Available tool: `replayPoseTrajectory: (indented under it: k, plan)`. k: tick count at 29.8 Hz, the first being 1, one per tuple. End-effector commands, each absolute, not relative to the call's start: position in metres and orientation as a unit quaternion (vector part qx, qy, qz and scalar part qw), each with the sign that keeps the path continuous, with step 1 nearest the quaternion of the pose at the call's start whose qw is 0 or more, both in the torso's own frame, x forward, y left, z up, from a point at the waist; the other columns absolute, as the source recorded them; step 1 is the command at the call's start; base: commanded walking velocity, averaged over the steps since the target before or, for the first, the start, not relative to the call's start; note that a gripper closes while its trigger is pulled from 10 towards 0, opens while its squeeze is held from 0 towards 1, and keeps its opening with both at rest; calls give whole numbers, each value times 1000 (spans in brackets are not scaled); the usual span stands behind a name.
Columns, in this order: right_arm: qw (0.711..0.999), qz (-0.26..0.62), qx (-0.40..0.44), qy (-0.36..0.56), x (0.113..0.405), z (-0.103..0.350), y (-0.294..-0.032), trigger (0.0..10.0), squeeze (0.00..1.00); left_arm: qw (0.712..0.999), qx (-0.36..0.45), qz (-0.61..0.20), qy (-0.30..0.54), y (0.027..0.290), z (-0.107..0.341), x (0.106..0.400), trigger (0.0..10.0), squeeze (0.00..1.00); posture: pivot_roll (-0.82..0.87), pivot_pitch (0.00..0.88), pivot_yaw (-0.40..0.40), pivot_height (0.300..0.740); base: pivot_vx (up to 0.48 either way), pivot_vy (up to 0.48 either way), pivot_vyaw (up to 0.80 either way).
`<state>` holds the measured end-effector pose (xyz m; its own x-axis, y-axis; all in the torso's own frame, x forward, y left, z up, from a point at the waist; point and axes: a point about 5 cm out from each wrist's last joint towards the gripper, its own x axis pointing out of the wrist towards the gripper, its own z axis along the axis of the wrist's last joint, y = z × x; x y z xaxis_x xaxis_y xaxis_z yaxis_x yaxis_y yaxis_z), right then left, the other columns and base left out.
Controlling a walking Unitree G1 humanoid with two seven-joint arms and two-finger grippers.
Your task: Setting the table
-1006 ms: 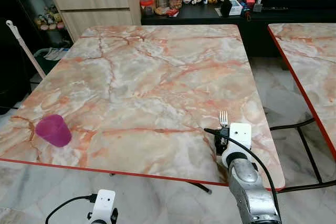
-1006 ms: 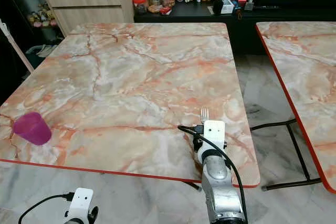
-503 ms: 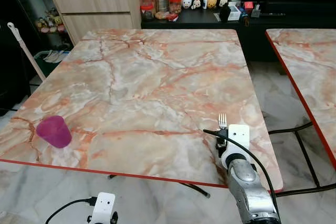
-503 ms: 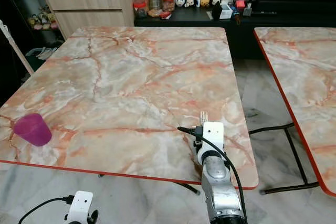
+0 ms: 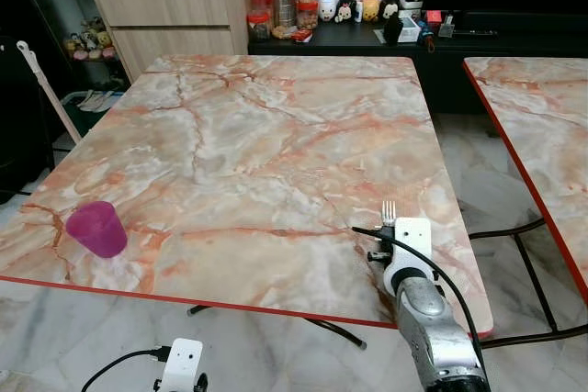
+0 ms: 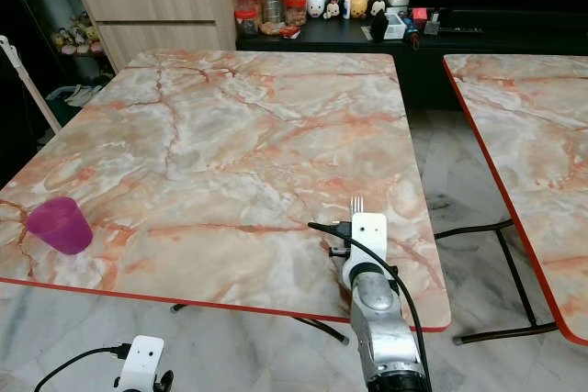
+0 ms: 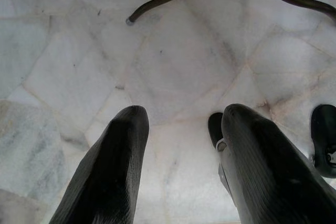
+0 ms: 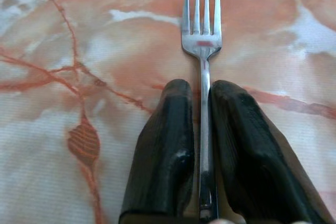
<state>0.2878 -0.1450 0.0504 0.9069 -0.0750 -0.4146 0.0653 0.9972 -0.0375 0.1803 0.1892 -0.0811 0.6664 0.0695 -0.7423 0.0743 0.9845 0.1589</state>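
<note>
Table [image 5: 257,135] edge nearby, right hand [image 8: 202,90] pinches fork [image 8: 201,30].

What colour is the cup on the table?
Magenta-purple; the cup shows best in the left eye view.

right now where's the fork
The fork is clamped by its handle in the right gripper, over the near right part of the marble table, tines pointing away from the robot.
</note>
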Motion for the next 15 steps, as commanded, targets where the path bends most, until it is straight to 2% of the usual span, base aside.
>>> replayPoseTrajectory:
  k: [1, 13, 15]
  plan:
    - [976, -24, -9, 215, 290, 50, -139, 0, 0, 903, 89, -6, 421, 189, -83, 178, 10000, 0, -7, 0, 22, 740, 0, 0, 0]
    - [978, -20, -7, 208, 293, 51, -138, 0, 0, 903, 90, -8, 419, 190, -82, 181, 10000, 0, -15, 0, 21, 740, 0, 0, 0]
    - [984, -14, -23, 174, 297, 60, -138, 0, 0, 904, 91, -9, 418, 189, -81, 182, 10000, 0, -17, 0, 22, 740, 0, 0, 0]
